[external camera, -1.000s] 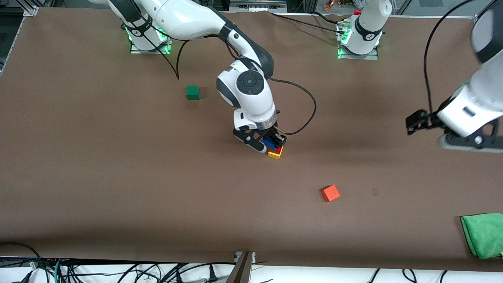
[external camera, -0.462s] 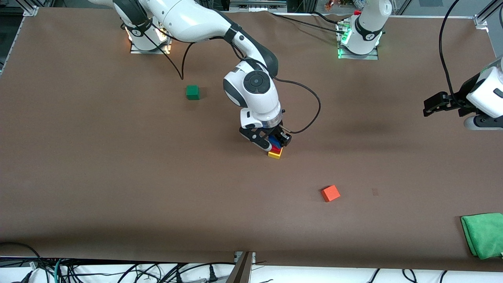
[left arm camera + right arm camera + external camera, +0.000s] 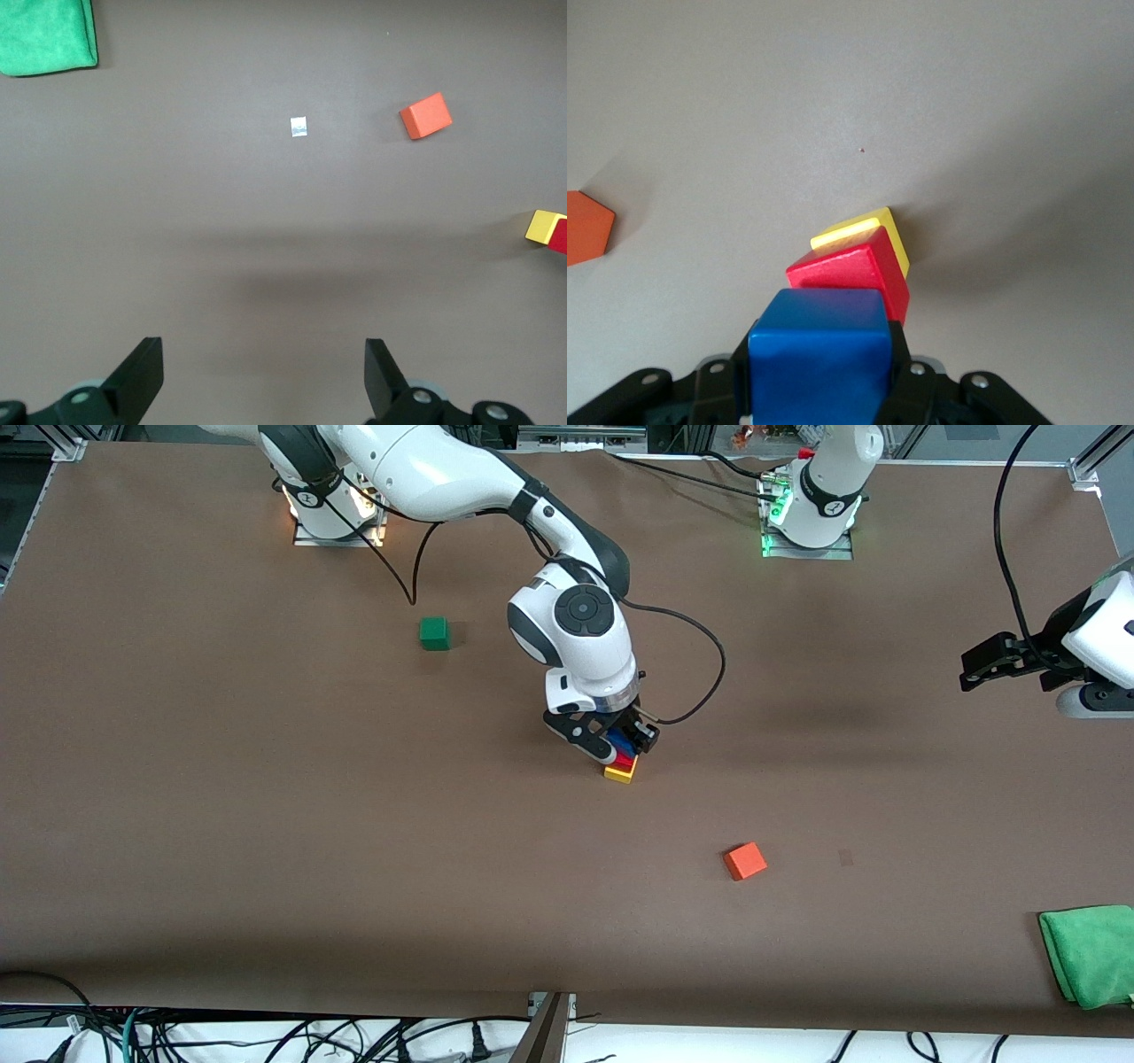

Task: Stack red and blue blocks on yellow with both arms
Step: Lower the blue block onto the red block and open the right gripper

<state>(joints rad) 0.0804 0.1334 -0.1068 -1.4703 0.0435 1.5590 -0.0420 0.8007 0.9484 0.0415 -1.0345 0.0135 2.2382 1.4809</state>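
My right gripper (image 3: pixel 620 742) is shut on the blue block (image 3: pixel 617 741) and holds it right over the red block (image 3: pixel 625 761). The red block sits on the yellow cube (image 3: pixel 620 773) near the table's middle. In the right wrist view the blue block (image 3: pixel 819 354) fills the jaws, with the red block (image 3: pixel 850 270) and the yellow cube (image 3: pixel 855 230) just under it; whether blue touches red I cannot tell. My left gripper (image 3: pixel 983 666) is open and empty, up over the left arm's end of the table. In the left wrist view it (image 3: pixel 266 381) has bare table between its fingertips.
An orange cube (image 3: pixel 745 860) lies nearer the front camera than the stack. A dark green cube (image 3: pixel 433 632) lies toward the right arm's end. A green cloth (image 3: pixel 1090 952) lies at the front corner of the left arm's end. A small white tag (image 3: pixel 299 127) is on the table.
My right gripper has shifted a little toward the left arm's end, carrying the blue block over the red one. My left arm has pulled away toward its own end of the table.
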